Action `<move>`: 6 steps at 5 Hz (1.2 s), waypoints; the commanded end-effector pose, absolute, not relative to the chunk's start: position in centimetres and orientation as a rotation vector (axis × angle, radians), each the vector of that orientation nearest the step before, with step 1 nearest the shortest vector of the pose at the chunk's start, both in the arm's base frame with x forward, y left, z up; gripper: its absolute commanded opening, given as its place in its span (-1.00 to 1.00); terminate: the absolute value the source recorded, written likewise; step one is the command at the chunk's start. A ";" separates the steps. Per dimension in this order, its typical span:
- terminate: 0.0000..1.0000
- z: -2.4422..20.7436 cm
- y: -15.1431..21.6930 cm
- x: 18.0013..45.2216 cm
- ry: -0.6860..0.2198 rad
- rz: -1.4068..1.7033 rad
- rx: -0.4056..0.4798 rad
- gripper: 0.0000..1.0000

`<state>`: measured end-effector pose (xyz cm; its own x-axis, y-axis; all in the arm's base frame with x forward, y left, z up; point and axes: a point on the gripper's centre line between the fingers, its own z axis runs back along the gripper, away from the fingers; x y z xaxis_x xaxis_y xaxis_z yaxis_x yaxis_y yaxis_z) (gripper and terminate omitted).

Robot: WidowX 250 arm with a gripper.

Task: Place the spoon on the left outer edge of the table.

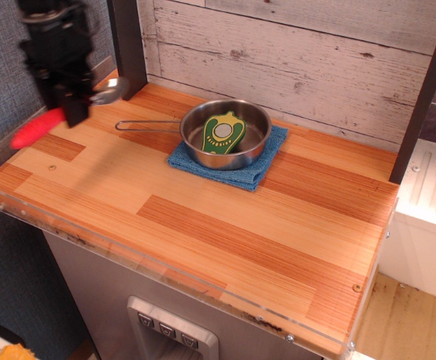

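Backdrop: whitewashed, weathered horizontal wood-plank wall [293, 52] along the rear. Grey textured fabric wall panel [7, 112] on the left side. Two dark vertical posts: one at rear left [127, 45], one at right [424, 97]. White ribbed plastic unit [428, 217] at right, standing on pale wood-plank floor [409, 319]. Grey cabinet front [90, 292] below, with a light-grey button panel [169, 330]. Lighting even, soft shadows.
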<state>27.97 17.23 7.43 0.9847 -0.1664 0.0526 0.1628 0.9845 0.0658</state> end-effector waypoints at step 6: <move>-1.00 4.0 20.3 29.3 0.027 -0.008 0.187 -1.00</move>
